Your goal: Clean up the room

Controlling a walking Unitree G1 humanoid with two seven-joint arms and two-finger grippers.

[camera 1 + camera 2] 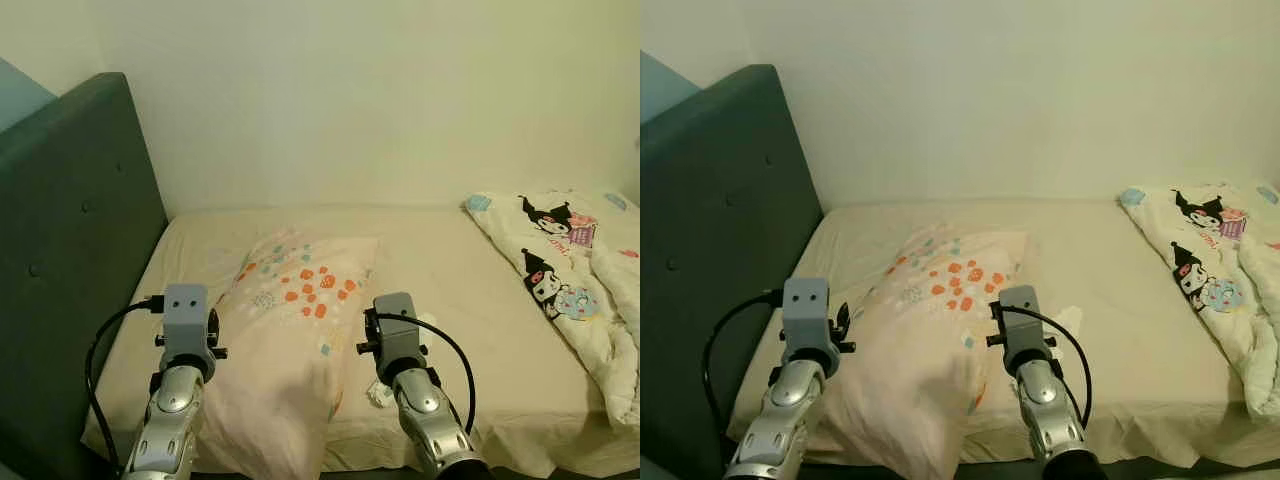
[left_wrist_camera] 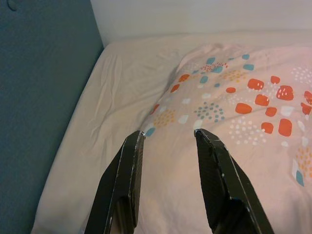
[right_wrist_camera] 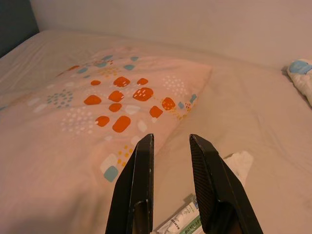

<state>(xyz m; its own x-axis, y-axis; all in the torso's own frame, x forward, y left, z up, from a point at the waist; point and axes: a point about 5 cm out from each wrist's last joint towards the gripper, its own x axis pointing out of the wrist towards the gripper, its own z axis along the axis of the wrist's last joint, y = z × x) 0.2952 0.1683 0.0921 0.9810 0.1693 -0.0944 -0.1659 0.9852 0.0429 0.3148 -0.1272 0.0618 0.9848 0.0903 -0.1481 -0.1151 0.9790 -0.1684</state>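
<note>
A pale pink pillow [image 1: 285, 330] with orange and teal spots lies on the bed [image 1: 450, 260], reaching the front edge. My left gripper [image 2: 168, 134] hovers open over the pillow's left side, near the sheet. My right gripper [image 3: 170, 139] is open above the pillow's right edge. A small white and green packet [image 3: 183, 224] lies on the sheet just beneath the right fingers [image 3: 207, 165]. A white tissue-like piece [image 3: 239, 163] lies beside it. Both arms [image 1: 180, 390] rise from the front of the bed.
A dark teal padded headboard [image 1: 70, 250] stands along the left. A white cartoon-print duvet [image 1: 570, 270] is bunched at the right of the bed. The cream wall [image 1: 380, 90] runs behind. Bare sheet lies between pillow and duvet.
</note>
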